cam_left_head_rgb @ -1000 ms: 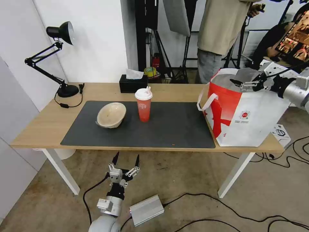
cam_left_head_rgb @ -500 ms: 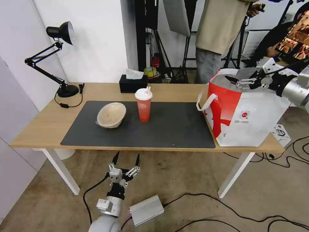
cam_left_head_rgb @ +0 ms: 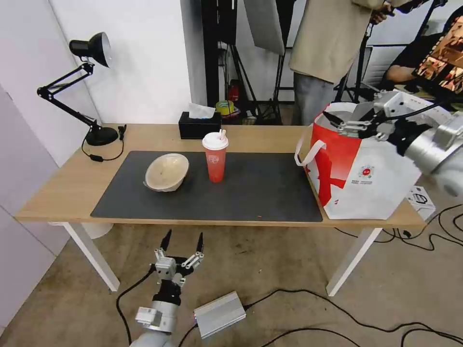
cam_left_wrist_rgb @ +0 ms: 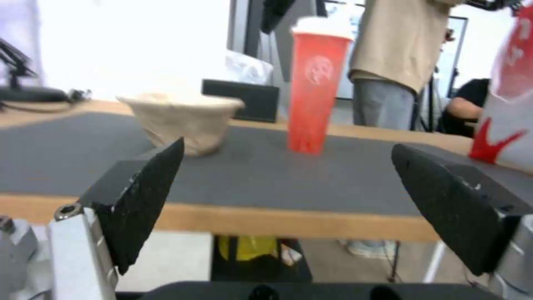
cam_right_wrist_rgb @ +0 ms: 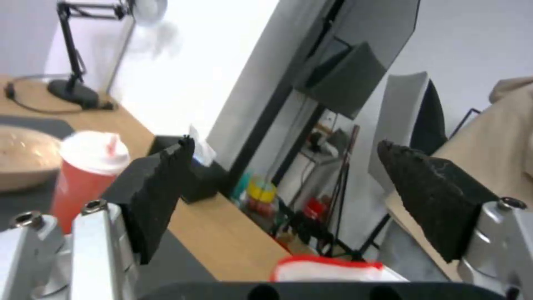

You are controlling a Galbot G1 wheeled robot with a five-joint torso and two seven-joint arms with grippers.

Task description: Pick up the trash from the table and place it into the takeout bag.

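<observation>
A beige paper-pulp bowl (cam_left_head_rgb: 167, 172), upright on its base with its pale hollow facing up, and an upright red drink cup with white lid and straw (cam_left_head_rgb: 215, 156) are seen side by side on the dark grey mat (cam_left_head_rgb: 251, 193) of the long light wooden table (cam_left_head_rgb: 62, 185). Below the table's front edge the left gripper (cam_left_head_rgb: 182, 239) is held with its black fingers spread and empty. At the table's right end stands the big white and red insulated takeout bag (cam_left_head_rgb: 371, 178), its small round red logo (cam_left_head_rgb: 366, 172) facing forward, and above its open mouth the right gripper (cam_left_head_rgb: 348, 117) is poised, parted and empty.
</observation>
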